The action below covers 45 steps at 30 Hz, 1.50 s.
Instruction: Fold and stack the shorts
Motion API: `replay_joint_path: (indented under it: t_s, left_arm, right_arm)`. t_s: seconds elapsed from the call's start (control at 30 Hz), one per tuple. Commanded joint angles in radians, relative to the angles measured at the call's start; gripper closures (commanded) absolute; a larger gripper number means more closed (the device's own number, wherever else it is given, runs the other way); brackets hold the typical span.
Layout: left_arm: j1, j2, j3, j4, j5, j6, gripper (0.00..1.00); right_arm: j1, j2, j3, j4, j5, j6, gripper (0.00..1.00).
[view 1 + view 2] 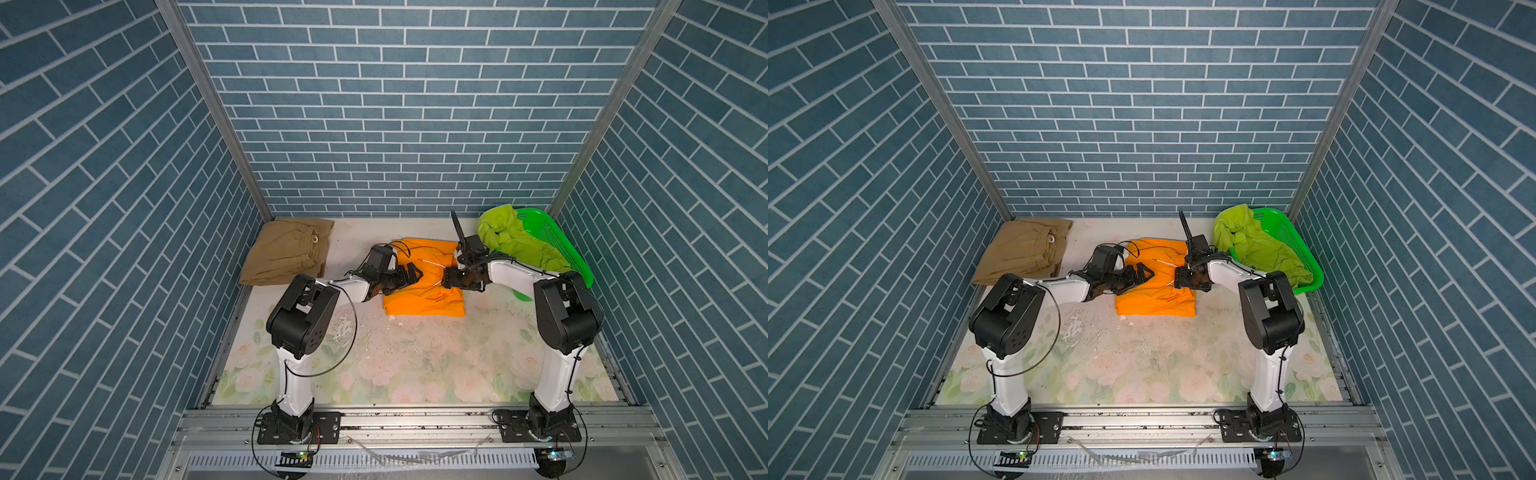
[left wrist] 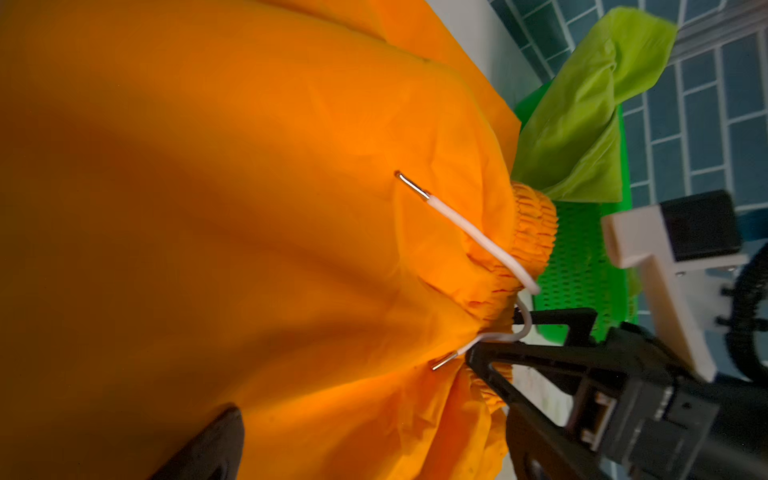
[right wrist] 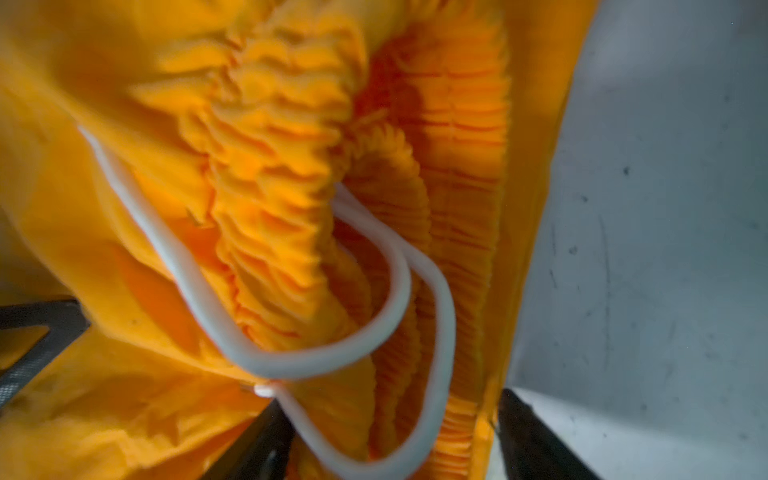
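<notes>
The orange shorts (image 1: 424, 301) (image 1: 1158, 301) lie folded mid-table, with the gathered waistband (image 2: 536, 216) (image 3: 282, 174) and white drawstring (image 2: 457, 226) (image 3: 187, 266) on their right side. My left gripper (image 1: 411, 275) (image 1: 1142, 275) (image 2: 370, 453) hovers open over their left part. My right gripper (image 1: 446, 283) (image 1: 1177, 283) (image 3: 395, 444) is at the waistband edge, open, with waistband and cord loose between its jaws. The tan shorts (image 1: 286, 253) (image 1: 1021, 253) lie folded at the back left. The lime green shorts (image 1: 511, 241) (image 1: 1254, 245) (image 2: 582, 124) are crumpled in the basket.
A green perforated plastic basket (image 1: 557, 237) (image 1: 1300, 245) stands tilted in the back right corner. Blue brick-pattern walls close in the back and both sides. The floral tabletop (image 1: 415, 365) stretches toward the front rail.
</notes>
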Motion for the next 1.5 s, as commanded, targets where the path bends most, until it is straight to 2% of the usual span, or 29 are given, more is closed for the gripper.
replay_joint_path:
  t_s: [0.0,0.1,0.2,0.27,0.57,0.87,0.97,1.0,1.07,1.13,1.27,1.37,1.47]
  left_arm:
    - [0.004,-0.123,0.111,-0.227,-0.156,0.244,0.00]
    - [0.030,-0.121,0.169,-0.341,-0.253,0.363,0.00]
    - [0.100,-0.057,0.227,-0.408,-0.145,0.360,0.00]
    - [0.120,-0.031,0.223,-0.386,-0.103,0.345,0.00]
    - [0.121,0.111,0.289,-0.397,0.008,0.331,0.01]
    - [0.121,0.215,0.340,-0.431,0.081,0.298,0.18]
    - [0.118,0.238,0.348,-0.432,0.101,0.291,0.33]
    - [0.119,0.241,0.354,-0.439,0.106,0.296,0.40]
    - [0.119,0.244,0.377,-0.479,0.097,0.324,0.62]
    - [0.118,0.236,0.412,-0.555,0.045,0.376,0.75]
    - [0.131,0.226,0.514,-0.728,-0.038,0.475,0.88]
    - [0.146,0.222,0.608,-0.872,-0.147,0.543,0.98]
    - [0.160,0.232,0.730,-1.031,-0.286,0.615,1.00]
  right_arm:
    - [0.004,-0.144,-0.020,-0.009,-0.015,-0.015,0.01]
    - [0.001,-0.205,-0.042,-0.015,-0.007,-0.014,0.01]
    - [-0.004,-0.243,-0.069,-0.008,0.001,-0.016,0.01]
    - [-0.006,-0.266,-0.092,0.005,0.003,-0.016,0.01]
    - [-0.027,-0.301,-0.152,0.028,-0.030,-0.012,0.01]
    - [-0.052,-0.340,-0.203,0.061,-0.040,0.008,0.01]
    - [-0.054,-0.355,-0.214,0.071,-0.040,0.011,0.01]
    - [-0.055,-0.359,-0.215,0.070,-0.039,0.012,0.01]
    - [-0.055,-0.365,-0.215,0.070,-0.037,0.012,0.01]
    - [-0.055,-0.370,-0.213,0.070,-0.040,0.015,0.01]
    - [-0.055,-0.387,-0.216,0.085,-0.054,0.032,0.01]
    - [-0.053,-0.392,-0.219,0.107,-0.078,0.053,0.01]
    - [-0.041,-0.383,-0.215,0.125,-0.099,0.068,0.01]
